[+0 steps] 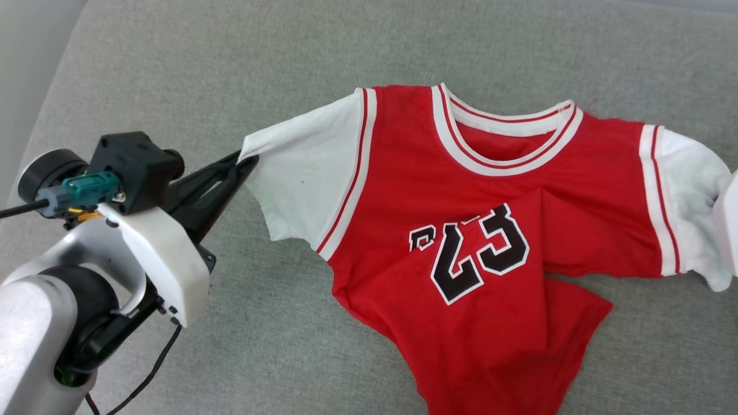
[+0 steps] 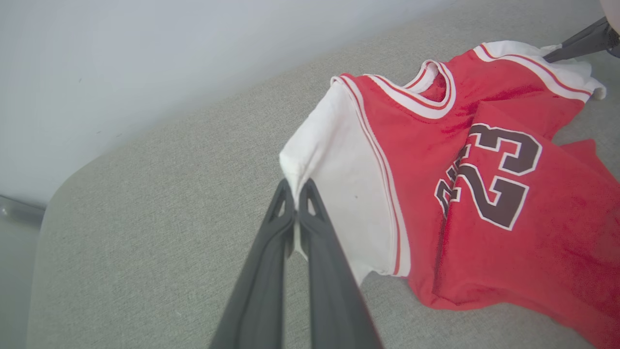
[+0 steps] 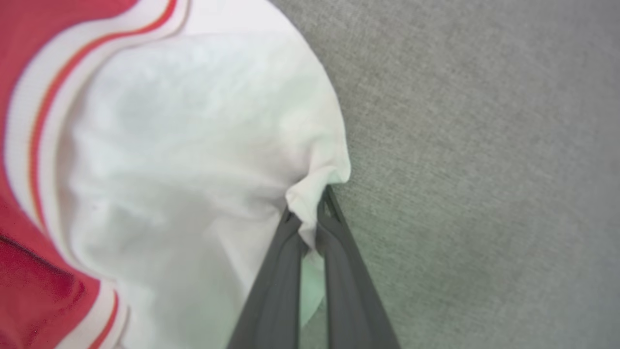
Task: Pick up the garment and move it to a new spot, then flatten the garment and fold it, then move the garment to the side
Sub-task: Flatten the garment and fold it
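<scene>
The garment (image 1: pixel 403 190) is a red jersey T-shirt with white short sleeves, striped trim and a black number 23. It lies chest-up on a grey cushion, its lower half creased and folded over diagonally. My left gripper (image 1: pixel 248 161) is shut on the outer corner of the white sleeve on the left (image 2: pixel 334 160), fingers (image 2: pixel 310 228) pinched together. My right gripper (image 3: pixel 312 211) is shut on the bunched edge of the other white sleeve (image 3: pixel 169 145). In the left wrist view the right gripper's dark fingers (image 2: pixel 581 41) meet that sleeve at the top right. The garment is stretched between both sleeves.
The grey fabric cushion (image 1: pixel 230 69) spreads all around the garment, with bare room at the left and front. Its rounded left edge (image 2: pixel 53 194) meets a pale wall (image 2: pixel 145 58). A pale part of my right arm (image 1: pixel 727 230) shows at the right edge. A black cable (image 1: pixel 155 363) hangs by my left forearm.
</scene>
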{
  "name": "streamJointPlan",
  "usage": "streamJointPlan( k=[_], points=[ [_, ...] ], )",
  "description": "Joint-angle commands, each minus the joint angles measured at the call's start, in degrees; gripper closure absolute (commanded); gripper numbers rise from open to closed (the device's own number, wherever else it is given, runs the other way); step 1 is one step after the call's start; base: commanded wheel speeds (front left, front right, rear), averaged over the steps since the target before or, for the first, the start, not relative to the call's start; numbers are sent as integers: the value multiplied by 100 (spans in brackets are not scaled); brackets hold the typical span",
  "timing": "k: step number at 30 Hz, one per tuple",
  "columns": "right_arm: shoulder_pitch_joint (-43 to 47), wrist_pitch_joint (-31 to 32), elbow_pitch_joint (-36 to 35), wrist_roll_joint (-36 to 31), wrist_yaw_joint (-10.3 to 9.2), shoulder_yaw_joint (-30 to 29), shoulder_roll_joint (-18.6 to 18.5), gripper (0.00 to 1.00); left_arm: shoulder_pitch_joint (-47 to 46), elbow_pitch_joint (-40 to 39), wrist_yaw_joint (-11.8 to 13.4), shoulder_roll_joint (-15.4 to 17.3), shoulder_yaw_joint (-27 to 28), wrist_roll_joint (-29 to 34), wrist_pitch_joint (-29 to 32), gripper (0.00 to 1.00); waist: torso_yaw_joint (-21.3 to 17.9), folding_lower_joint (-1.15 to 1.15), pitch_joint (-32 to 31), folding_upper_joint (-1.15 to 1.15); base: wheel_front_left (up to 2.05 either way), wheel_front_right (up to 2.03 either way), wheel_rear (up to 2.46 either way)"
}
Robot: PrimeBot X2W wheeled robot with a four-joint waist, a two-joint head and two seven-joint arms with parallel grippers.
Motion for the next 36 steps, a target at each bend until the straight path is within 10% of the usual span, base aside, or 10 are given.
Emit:
streamJointPlan(
  k=[1,16,36],
  points=[
    [194,-8,141,23,-5,31,-69,100,55,20,23,9,20,20,-53,100,-60,0,-172,0,0,0,0],
    [-457,-1305,-692,438,-5,-283,-863,100,287,1,426,458,819,113,-507,100,-632,0,-1550,0,0,0,0],
    [-1386,-1967,-2145,486,-5,-590,-450,100,-576,-672,966,919,2203,57,-803,100,-1344,0,-1890,0,0,0,0]
  ],
)
